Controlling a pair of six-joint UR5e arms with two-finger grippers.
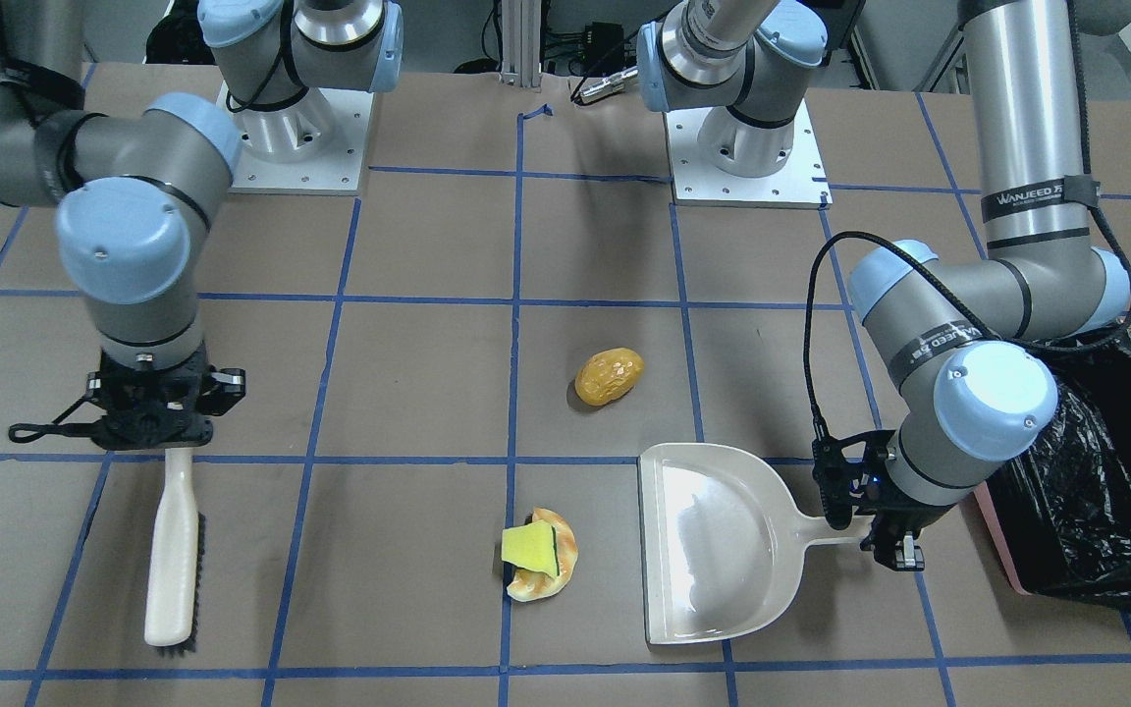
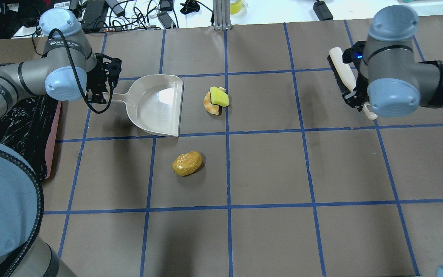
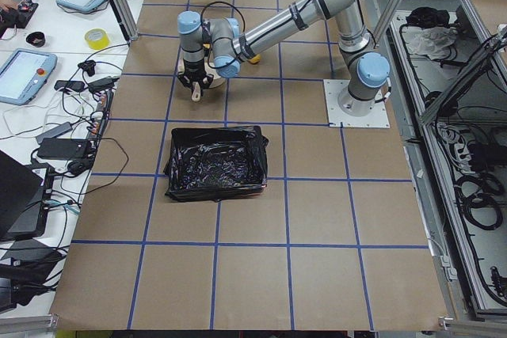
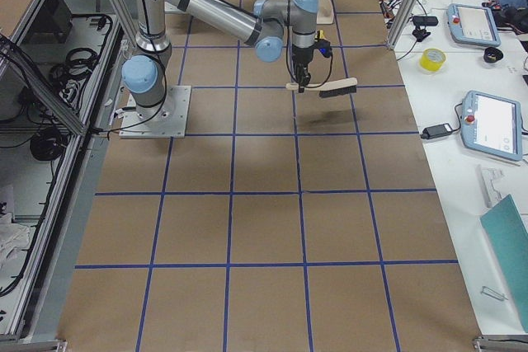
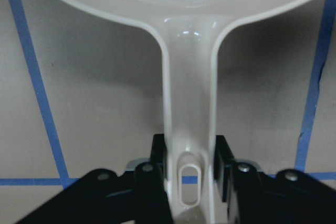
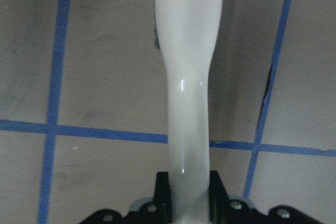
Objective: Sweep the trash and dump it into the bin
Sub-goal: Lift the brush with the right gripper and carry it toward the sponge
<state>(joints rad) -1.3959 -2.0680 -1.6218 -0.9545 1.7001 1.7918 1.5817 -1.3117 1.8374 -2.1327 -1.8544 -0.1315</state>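
Three trash items lie on the brown, blue-taped table (image 2: 267, 169): the yellow sponge wedge (image 1: 529, 548) rests on the tan bread piece (image 1: 548, 581), just beside the open lip of the beige dustpan (image 1: 713, 550), and the orange-yellow potato lump (image 1: 610, 376) sits apart, nearer the robot's base. Clamped on the dustpan's handle is the left gripper (image 5: 190, 174); the right gripper (image 6: 189, 195) grips the white brush (image 1: 173, 560) by its handle, well apart from the trash. Beyond the dustpan stands the pink bin (image 1: 1002, 540) with its black bag (image 1: 1101, 471), partly hidden by the left arm's elbow in the front view.

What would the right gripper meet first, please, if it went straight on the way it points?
The right gripper, shut on the brush, points down, so probably the table beneath it; the gap is unclear.
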